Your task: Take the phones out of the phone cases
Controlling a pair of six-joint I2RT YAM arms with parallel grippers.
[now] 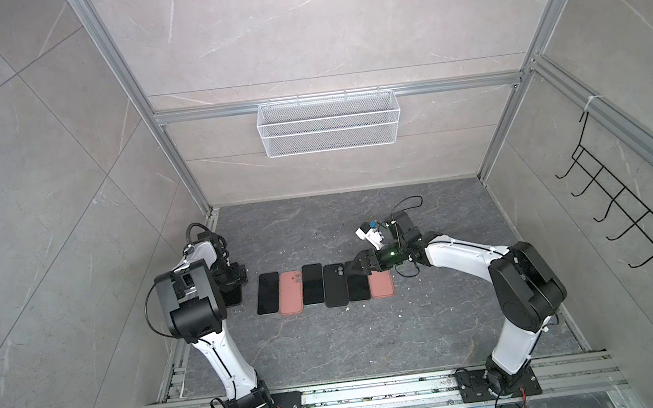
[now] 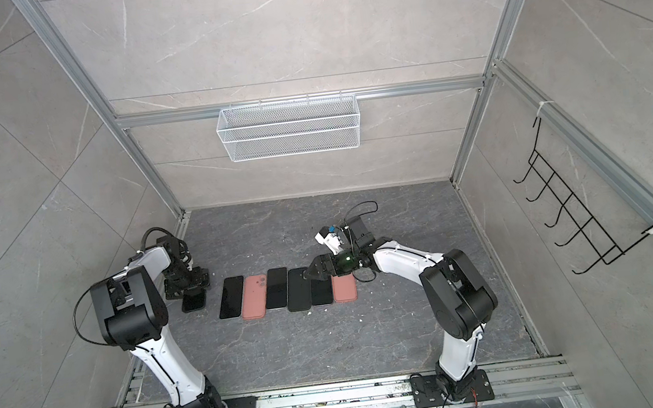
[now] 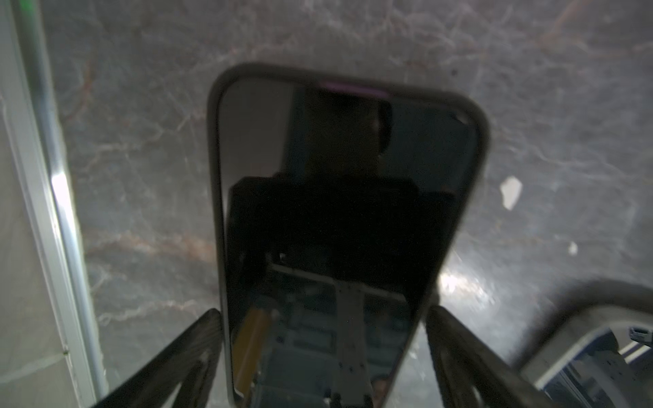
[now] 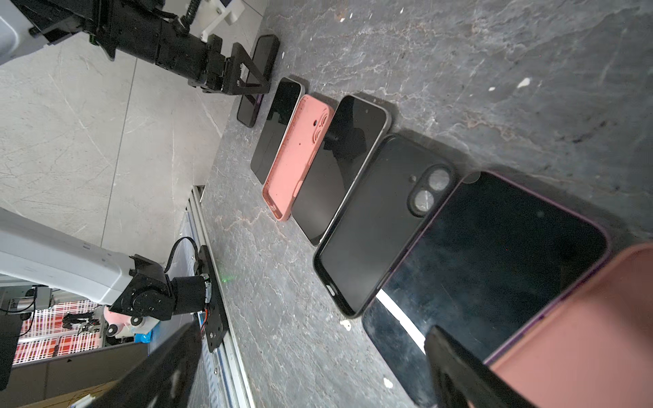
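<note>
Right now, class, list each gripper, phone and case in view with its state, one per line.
Cased phone: screen up, still in case.
Left gripper: jaws astride cased phone, grip unclear.
Purple-edged phone: screen up.
Right gripper: open, empty, over purple-edged phone.
Left bare phone: screen up.
Holed pink case: open side up.
Middle bare phone: screen up.
Black case: open side up.
End pink case: flat, face unclear.

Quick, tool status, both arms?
Left tool: astride the leftmost phone; grip cannot be told.
Right tool: open, holding nothing.
</note>
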